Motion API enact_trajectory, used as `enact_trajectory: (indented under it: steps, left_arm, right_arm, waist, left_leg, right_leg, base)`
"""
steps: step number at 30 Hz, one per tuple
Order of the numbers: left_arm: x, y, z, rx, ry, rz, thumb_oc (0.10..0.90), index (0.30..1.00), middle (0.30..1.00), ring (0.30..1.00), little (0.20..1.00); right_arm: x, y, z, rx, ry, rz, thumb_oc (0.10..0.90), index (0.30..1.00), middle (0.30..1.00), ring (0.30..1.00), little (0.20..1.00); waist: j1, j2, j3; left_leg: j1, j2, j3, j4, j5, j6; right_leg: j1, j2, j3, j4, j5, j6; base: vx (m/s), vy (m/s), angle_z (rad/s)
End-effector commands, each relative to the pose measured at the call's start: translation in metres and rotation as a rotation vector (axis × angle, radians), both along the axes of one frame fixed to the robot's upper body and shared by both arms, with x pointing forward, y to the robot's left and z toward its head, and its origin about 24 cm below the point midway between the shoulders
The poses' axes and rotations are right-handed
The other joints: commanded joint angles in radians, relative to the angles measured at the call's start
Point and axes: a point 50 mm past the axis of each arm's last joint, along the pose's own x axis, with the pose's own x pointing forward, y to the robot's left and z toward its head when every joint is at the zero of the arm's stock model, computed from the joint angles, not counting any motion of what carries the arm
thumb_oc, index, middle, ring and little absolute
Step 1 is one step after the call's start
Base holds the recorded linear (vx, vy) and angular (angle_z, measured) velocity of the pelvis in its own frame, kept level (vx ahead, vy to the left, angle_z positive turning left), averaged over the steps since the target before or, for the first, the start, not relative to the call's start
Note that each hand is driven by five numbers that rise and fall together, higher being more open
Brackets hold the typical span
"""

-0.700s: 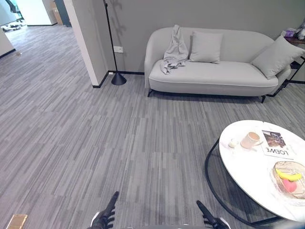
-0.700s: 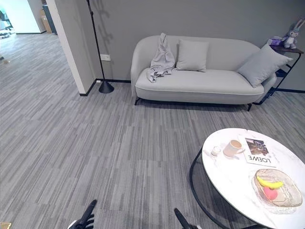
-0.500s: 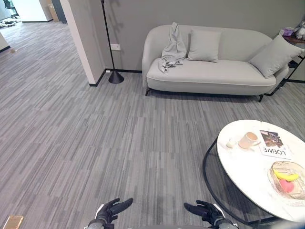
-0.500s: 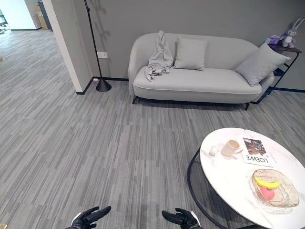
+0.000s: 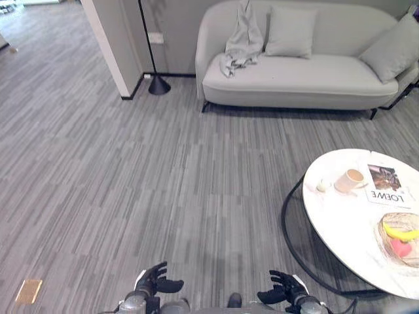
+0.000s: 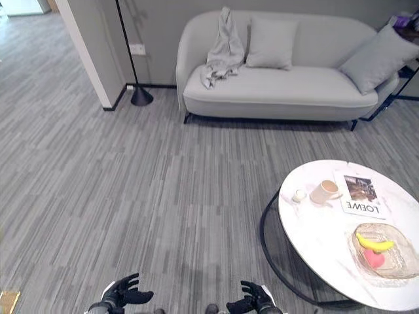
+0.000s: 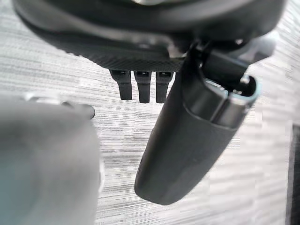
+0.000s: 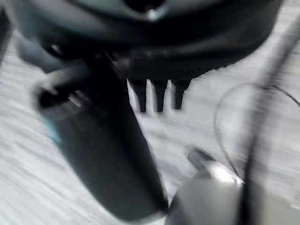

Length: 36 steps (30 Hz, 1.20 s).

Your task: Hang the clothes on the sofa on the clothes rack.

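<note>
Nearest the camera, the left hand (image 5: 154, 284) and the right hand (image 5: 283, 292) are seen low over the grey plank floor (image 5: 163, 190), well apart from each other. Both are empty: in each wrist view the fingers (image 7: 143, 86) are extended and relaxed, the thumb is held out, and nothing is grasped.

To the robot's right, a round white surface (image 5: 340, 229) on a dark ring frame is noted. On it are carried a cup (image 5: 349, 180), a small pale object (image 5: 321, 186) just beside the cup, a magazine (image 5: 385, 186), and a glass bowl (image 5: 393, 243) in which a banana (image 5: 402, 232) and a pink item (image 5: 400, 248) are held.

Farther off, across the open floor, a light grey sofa (image 5: 308, 82) is placed against the wall. The clothes (image 5: 243, 39), a grey garment, are draped over the sofa's backrest at its left end, with the lower part resting on the seat. A square cushion (image 5: 291, 31) stands near the garment, and a second cushion (image 5: 393, 52) leans at the sofa's right end.

Left of the sofa, a black floor stand (image 5: 157, 82) with a round base is seen beside a wall corner (image 5: 111, 46).
</note>
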Motion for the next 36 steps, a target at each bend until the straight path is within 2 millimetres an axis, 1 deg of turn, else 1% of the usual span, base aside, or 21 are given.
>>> enact_trajectory:
  steps: [1,2,5,6,8,9,10,12,14,15,18,19,20,22,24,26,27,28,32,33,36]
  left_arm:
    - [0.019,-0.008,0.008,-0.013,-0.088,-0.003,0.800,0.900,0.900,0.900,0.900]
    - [0.021,-0.007,0.009,-0.016,-0.094,0.009,0.800,0.900,0.900,0.900,0.900]
    - [0.021,-0.007,0.009,-0.022,-0.092,0.029,0.800,0.900,0.900,0.900,0.900]
    - [0.017,-0.010,0.008,-0.032,-0.092,0.024,0.800,0.900,0.900,0.900,0.900]
    - [0.013,-0.010,0.007,-0.019,-0.085,0.009,0.800,0.900,0.900,0.900,0.900]
    - [0.010,-0.006,0.005,-0.007,-0.070,0.020,0.800,0.900,0.900,0.900,0.900]
    - [0.007,-0.003,0.005,-0.012,-0.068,0.052,0.800,0.900,0.900,0.900,0.900]
    - [0.004,0.000,0.004,-0.013,-0.066,0.081,0.800,0.900,0.900,0.900,0.900]
    - [0.002,0.003,0.005,-0.009,-0.067,0.099,0.800,0.900,0.900,0.900,0.900]
    - [-0.001,0.009,0.004,-0.004,-0.059,0.121,0.800,0.900,0.900,0.900,0.900]
    - [0.006,0.014,0.009,-0.010,-0.090,0.147,0.800,0.900,0.900,0.900,0.900]
    - [0.006,0.014,0.009,-0.010,-0.090,0.148,0.800,0.900,0.900,0.900,0.900]
    - [0.013,0.017,0.013,0.006,-0.111,0.139,0.800,0.900,0.900,0.900,0.900]
    - [0.021,0.017,0.016,0.003,-0.137,0.137,0.800,0.900,0.900,0.900,0.900]
    - [0.024,0.016,0.018,0.000,-0.148,0.134,0.800,0.900,0.900,0.900,0.900]
    - [0.028,0.014,0.019,0.005,-0.154,0.108,0.800,0.900,0.900,0.900,0.900]
    - [0.028,0.014,0.019,0.004,-0.154,0.108,0.800,0.900,0.900,0.900,0.900]
    - [0.026,0.012,0.016,0.019,-0.132,0.074,0.800,0.900,0.900,0.900,0.900]
    - [0.024,0.015,0.014,0.013,-0.129,0.086,0.800,0.900,0.900,0.900,0.900]
    - [0.020,0.014,0.012,0.017,-0.112,0.059,0.800,0.900,0.900,0.900,0.900]
    - [0.012,0.007,0.007,0.026,-0.074,0.013,0.800,0.900,0.900,0.900,0.900]
  right_arm:
    - [0.026,-0.007,0.017,-0.016,-0.126,0.035,0.800,0.900,0.900,0.900,0.900]
    - [0.030,-0.009,0.019,-0.017,-0.139,0.030,0.800,0.900,0.900,0.900,0.900]
    - [0.033,-0.012,0.022,-0.018,-0.157,0.002,0.800,0.900,0.900,0.900,0.900]
    - [0.036,-0.012,0.025,-0.034,-0.173,0.035,0.800,0.900,0.900,0.900,0.900]
    - [0.039,-0.012,0.027,-0.062,-0.181,0.094,0.800,0.900,0.900,0.900,0.900]
    - [0.043,-0.011,0.029,-0.068,-0.191,0.100,0.800,0.900,0.900,0.900,0.900]
    - [0.044,-0.007,0.029,-0.050,-0.195,0.108,0.800,0.900,0.900,0.900,0.900]
    - [0.039,-0.004,0.026,-0.030,-0.183,0.100,0.800,0.900,0.900,0.900,0.900]
    - [0.036,0.000,0.023,-0.020,-0.171,0.094,0.800,0.900,0.900,0.900,0.900]
    - [0.026,0.003,0.015,-0.004,-0.126,0.079,0.800,0.900,0.900,0.900,0.900]
    - [0.028,0.006,0.015,0.006,-0.128,0.084,0.800,0.900,0.900,0.900,0.900]
    - [0.028,0.006,0.015,0.006,-0.128,0.084,0.800,0.900,0.900,0.900,0.900]
    - [0.035,0.005,0.019,0.011,-0.157,0.068,0.800,0.900,0.900,0.900,0.900]
    - [0.034,0.003,0.020,0.006,-0.162,0.052,0.800,0.900,0.900,0.900,0.900]
    - [0.035,0.002,0.021,0.010,-0.168,0.043,0.800,0.900,0.900,0.900,0.900]
    - [0.034,-0.001,0.023,0.012,-0.176,0.028,0.800,0.900,0.900,0.900,0.900]
    - [0.034,-0.001,0.023,0.012,-0.176,0.028,0.800,0.900,0.900,0.900,0.900]
    - [0.029,-0.002,0.020,0.017,-0.157,0.014,0.800,0.900,0.900,0.900,0.900]
    - [0.022,-0.007,0.016,0.027,-0.128,-0.027,0.800,0.900,0.900,0.900,0.900]
    - [0.016,-0.007,0.013,0.029,-0.109,-0.026,0.800,0.900,0.900,0.900,0.900]
    - [0.001,-0.020,0.010,-0.004,-0.062,-0.044,0.800,0.900,0.900,0.900,0.900]
  waist:
    - [-0.001,-0.028,0.033]
    - [0.008,-0.032,0.047]
    - [0.018,-0.035,0.048]
    - [0.027,-0.025,0.033]
    - [0.039,-0.014,0.024]
    - [0.034,-0.013,0.012]
    - [0.033,-0.009,-0.006]
    - [0.046,-0.010,-0.031]
    - [0.051,-0.027,-0.045]
    - [0.066,-0.062,-0.062]
    - [0.068,-0.085,-0.037]
    - [0.070,-0.087,-0.037]
    - [0.042,-0.071,-0.012]
    - [0.015,-0.048,0.006]
    - [-0.002,-0.034,0.015]
    - [-0.052,-0.023,0.029]
    - [-0.051,-0.019,0.031]
    - [-0.083,-0.024,0.033]
    - [-0.108,-0.023,0.019]
    - [-0.113,-0.019,0.007]
    - [-0.135,0.009,-0.009]
  left_leg:
    - [-0.121,0.049,-0.081,0.201,0.112,-0.047]
    - [-0.168,0.041,-0.099,0.276,0.119,-0.044]
    - [-0.229,0.062,-0.070,0.161,0.083,-0.027]
    - [-0.197,0.075,-0.024,-0.109,0.077,-0.020]
    - [-0.198,0.131,0.027,-0.465,0.197,-0.067]
    - [-0.236,0.171,0.100,-0.479,0.191,-0.072]
    - [-0.216,0.168,0.120,-0.479,0.188,-0.068]
    - [-0.204,0.127,0.098,-0.479,0.254,-0.069]
    - [-0.191,0.097,0.096,-0.479,0.263,-0.059]
    - [-0.149,0.032,0.094,-0.476,0.237,-0.012]
    - [-0.061,-0.057,0.116,-0.478,0.152,0.062]
    - [-0.061,-0.060,0.119,-0.478,0.150,0.064]
    - [0.012,-0.080,0.126,-0.479,0.077,0.093]
    - [0.082,-0.081,0.124,-0.479,0.017,0.093]
    - [0.109,-0.076,0.125,-0.479,0.000,0.088]
    - [0.192,-0.083,0.115,-0.479,-0.058,0.066]
    - [0.195,-0.079,0.116,-0.479,-0.059,0.064]
    - [0.269,-0.100,0.092,-0.479,-0.118,0.048]
    - [0.336,-0.124,0.085,-0.479,-0.157,0.022]
    - [0.362,-0.128,0.068,-0.479,-0.186,0.022]
    - [0.422,-0.078,0.025,-0.394,-0.106,-0.009]
  right_leg:
    - [0.097,0.000,-0.024,-0.057,-0.044,0.042]
    - [0.106,0.003,-0.022,-0.057,-0.055,0.034]
    - [0.133,0.009,-0.022,-0.057,-0.091,0.039]
    - [0.147,0.002,-0.023,-0.057,-0.109,0.068]
    - [0.196,-0.010,-0.048,-0.057,-0.153,0.103]
    - [0.222,-0.017,-0.048,-0.057,-0.158,0.118]
    - [0.231,-0.018,-0.035,-0.057,-0.155,0.133]
    - [0.266,-0.043,-0.002,-0.057,-0.156,0.151]
    - [0.280,-0.070,0.005,-0.057,-0.130,0.162]
    - [0.275,-0.137,0.017,0.051,-0.023,0.190]
    - [0.142,-0.264,0.008,0.398,0.237,0.223]
    - [0.139,-0.268,0.011,0.402,0.236,0.225]
    - [0.037,-0.332,-0.022,0.548,0.308,0.229]
    - [-0.031,-0.375,-0.131,0.522,0.246,0.218]
    - [-0.073,-0.361,-0.156,0.484,0.207,0.209]
    - [-0.166,-0.258,-0.154,0.230,0.152,0.210]
    - [-0.158,-0.250,-0.156,0.220,0.156,0.209]
    - [-0.234,-0.158,-0.113,-0.022,0.196,0.226]
    - [-0.373,-0.167,-0.180,-0.057,0.203,0.277]
    - [-0.354,-0.153,-0.191,-0.057,0.198,0.270]
    - [-0.287,-0.079,-0.112,-0.057,0.213,0.223]
  base:
    - [0.10,-0.087,-0.15]
    - [0.23,-0.087,-0.18]
    - [0.34,0.028,-0.14]
    - [0.42,0.209,-0.19]
    - [0.78,0.306,-0.62]
    - [0.85,0.325,-0.59]
    - [0.75,0.323,-0.24]
    - [0.68,0.313,-0.44]
    - [0.57,0.269,-0.50]
    - [0.63,0.334,-0.47]
    - [0.51,0.376,-0.31]
    - [0.46,0.399,0.16]
    - [0.50,0.344,0.39]
    - [0.62,0.249,0.59]
    - [0.43,0.028,0.54]
    - [0.46,-0.059,0.72]
    - [0.58,-0.116,0.92]
    - [0.59,-0.100,0.67]
    - [0.61,-0.108,0.84]
    - [0.66,-0.161,0.81]
    - [0.72,-0.256,0.15]
